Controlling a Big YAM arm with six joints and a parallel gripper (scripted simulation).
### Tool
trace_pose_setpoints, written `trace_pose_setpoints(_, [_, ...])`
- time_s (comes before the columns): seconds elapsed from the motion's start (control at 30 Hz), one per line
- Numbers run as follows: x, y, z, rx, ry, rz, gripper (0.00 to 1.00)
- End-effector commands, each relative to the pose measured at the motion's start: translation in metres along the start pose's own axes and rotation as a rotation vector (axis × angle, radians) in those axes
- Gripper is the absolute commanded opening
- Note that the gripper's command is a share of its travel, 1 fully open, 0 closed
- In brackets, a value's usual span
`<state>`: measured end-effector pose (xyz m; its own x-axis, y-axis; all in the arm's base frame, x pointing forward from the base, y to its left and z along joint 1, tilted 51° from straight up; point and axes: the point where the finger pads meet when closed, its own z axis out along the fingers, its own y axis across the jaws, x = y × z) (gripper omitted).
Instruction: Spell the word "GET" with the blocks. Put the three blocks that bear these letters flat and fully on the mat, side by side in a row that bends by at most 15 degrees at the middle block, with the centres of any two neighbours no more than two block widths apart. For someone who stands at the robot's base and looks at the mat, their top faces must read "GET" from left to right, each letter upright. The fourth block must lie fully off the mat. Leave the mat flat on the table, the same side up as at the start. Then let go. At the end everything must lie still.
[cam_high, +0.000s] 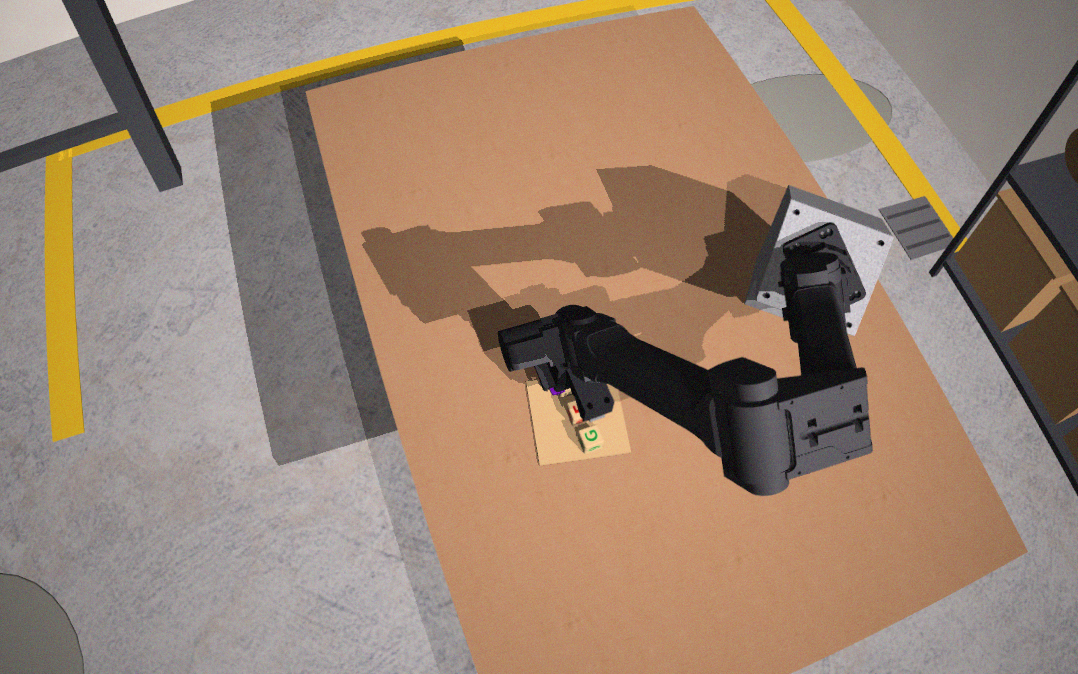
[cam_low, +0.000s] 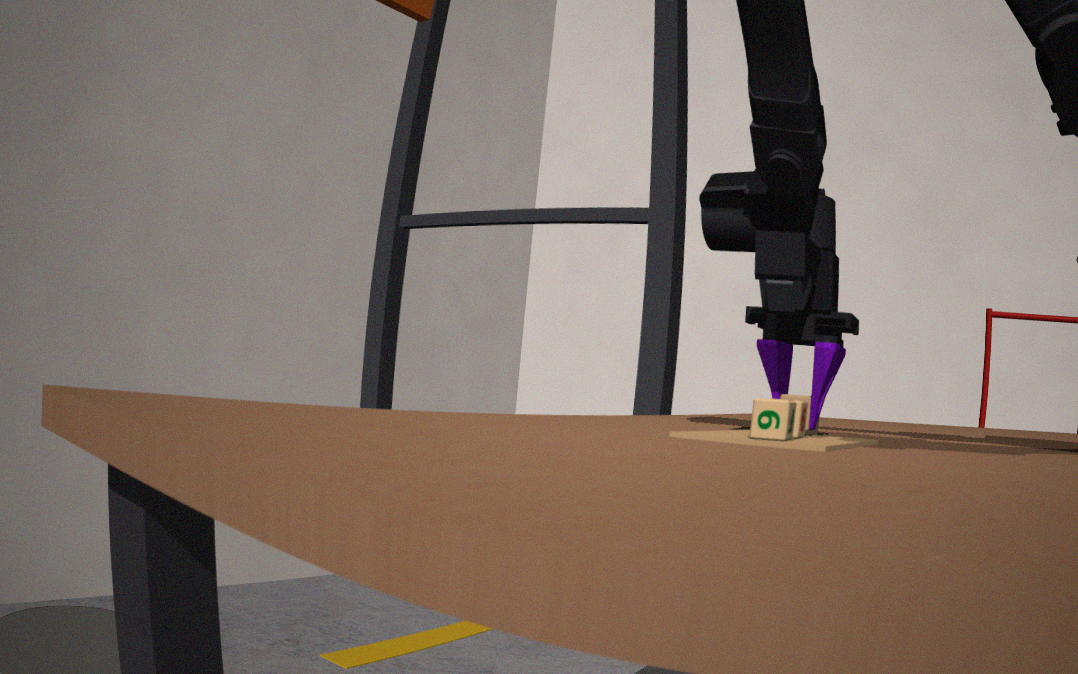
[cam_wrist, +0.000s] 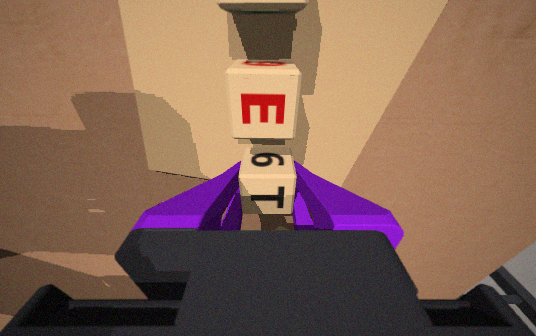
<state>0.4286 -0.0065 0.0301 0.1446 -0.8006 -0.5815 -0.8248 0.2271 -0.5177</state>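
My gripper (cam_high: 560, 391) (cam_low: 794, 413) (cam_wrist: 267, 168) is shut on the T block (cam_wrist: 268, 182), with a purple finger on either side. Its T faces up, at the end of the row beyond the E block. It is low over the mat; whether it touches cannot be told. The E block (cam_high: 575, 410) (cam_wrist: 263, 116) stands flat on the light mat (cam_high: 556, 445) (cam_low: 707, 437) (cam_wrist: 180, 50), red E up, with a narrow gap to the T block. The G block (cam_high: 590, 437) (cam_low: 769, 419) stands on E's other side, green G up. The fourth block is not visible.
The brown table (cam_high: 675, 572) (cam_low: 476, 508) surrounds the mat. The arm base plate (cam_high: 872, 254) stands at the table's right edge in the top view. The arm and its shadows cover part of the table and the mat's back edge.
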Motion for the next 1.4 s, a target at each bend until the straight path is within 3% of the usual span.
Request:
trace_pose_setpoints(0.0, [0.0083, -0.0055, -0.0049, 0.022, 0.009, 0.006, 0.26])
trace_pose_setpoints(1.37, [0.0081, -0.0021, -0.0051, 0.022, 0.008, -0.003, 0.26])
